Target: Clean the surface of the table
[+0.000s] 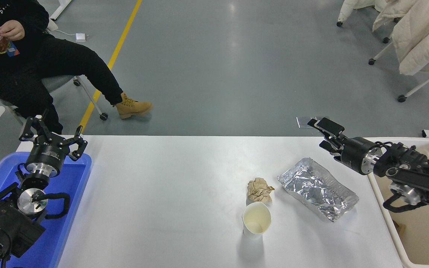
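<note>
The robot's left gripper [51,131] sits parked at lower left, fingers spread wide, while the right arm [404,171] reaches in from the right edge, its gripper [326,134] pointing left, fingers parted.

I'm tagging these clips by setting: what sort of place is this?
Probably a robotics lab or test hall rather than a home. A grey floor with a yellow line, wheeled racks hung with coats, and a person seated past the table all suggest a workspace.
</note>
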